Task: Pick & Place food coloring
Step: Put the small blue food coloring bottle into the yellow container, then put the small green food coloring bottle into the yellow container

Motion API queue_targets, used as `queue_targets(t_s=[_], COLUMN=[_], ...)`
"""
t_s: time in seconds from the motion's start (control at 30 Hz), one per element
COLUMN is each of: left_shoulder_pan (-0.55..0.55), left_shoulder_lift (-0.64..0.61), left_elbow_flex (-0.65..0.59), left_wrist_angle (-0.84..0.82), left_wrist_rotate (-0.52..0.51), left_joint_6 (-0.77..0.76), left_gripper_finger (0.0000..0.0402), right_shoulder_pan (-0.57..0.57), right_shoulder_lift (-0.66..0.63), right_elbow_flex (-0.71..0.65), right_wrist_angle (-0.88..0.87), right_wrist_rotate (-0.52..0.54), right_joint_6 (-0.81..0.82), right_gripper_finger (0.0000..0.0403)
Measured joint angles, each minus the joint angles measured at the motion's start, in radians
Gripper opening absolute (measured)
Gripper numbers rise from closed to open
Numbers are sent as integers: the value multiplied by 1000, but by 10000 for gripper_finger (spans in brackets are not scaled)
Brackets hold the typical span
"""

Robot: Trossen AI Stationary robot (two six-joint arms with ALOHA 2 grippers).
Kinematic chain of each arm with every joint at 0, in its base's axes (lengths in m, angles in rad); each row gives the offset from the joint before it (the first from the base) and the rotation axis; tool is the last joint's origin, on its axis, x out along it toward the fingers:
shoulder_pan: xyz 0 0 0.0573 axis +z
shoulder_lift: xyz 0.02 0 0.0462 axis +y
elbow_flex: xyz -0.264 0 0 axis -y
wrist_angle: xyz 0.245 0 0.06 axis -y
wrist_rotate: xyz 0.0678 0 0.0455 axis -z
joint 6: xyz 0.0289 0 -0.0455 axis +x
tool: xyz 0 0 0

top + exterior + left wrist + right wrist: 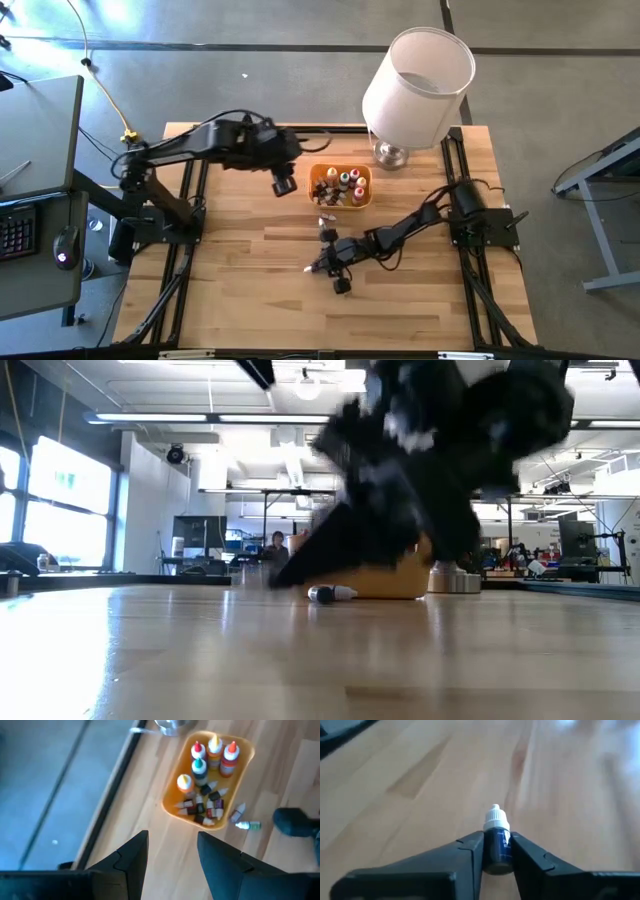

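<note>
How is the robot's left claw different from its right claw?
The right claw is shut on a dark bottle with a white cap, low over the table. The left claw is open and empty, up beside the orange tray. Both have two dark fingers.

Likely a robotics lab or workshop: a wooden table (pixel 250 300) on bare concrete floor (pixel 250 60), with desks, monitors (pixel 200 532), strip lights and seated people behind.

Shiny wood table (pixel 250 290) – glossy orange plastic tray (pixel 242 767)
</note>
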Motion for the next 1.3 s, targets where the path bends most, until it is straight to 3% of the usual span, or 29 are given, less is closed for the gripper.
queue_targets(t_s=[0.07, 0.2, 0.33, 0.4, 0.5, 0.73, 0.93, 1.0, 1.2, 1.3], left_shoulder_pan=[-28, -89, -155, -188, -247, -371, -503, -551, -682, -716], left_shoulder_lift=[-35, -112, -166, -187, -204, -210, -215, -249, -345, -392], left_elbow_flex=[0, 2, 3, 0, 2, 1, -10, -59, -294, -455], left_wrist_angle=[-4, -20, -39, -68, -75, -115, -252, -230, -209, -147], left_wrist_rotate=[-45, -94, -93, -92, -92, -109, -336, -380, -457, -511], left_joint_6=[-7, -54, -113, -144, -160, -201, -390, -414, -593, -712], left_gripper_finger=[166, 166, 166, 166, 166, 166, 166, 166, 166, 166], right_shoulder_pan=[-2, -42, -139, -197, -268, -296, -274, -260, -167, -114], right_shoulder_lift=[-76, -230, -389, -431, -445, -401, -400, -400, -383, -335], right_elbow_flex=[1, 2, 4, 5, 2, 2, 4, 4, 4, 4], right_wrist_angle=[-58, -213, -380, -461, -541, -576, -570, -555, -513, -480], right_wrist_rotate=[94, 419, 588, 592, 509, 461, 483, 471, 286, 368], right_joint_6=[-56, -199, -189, -116, -30, -96, -100, -81, 31, 97], right_gripper_finger=[88, 87, 74, 72, 77, 107, 146, 155, 158, 149])
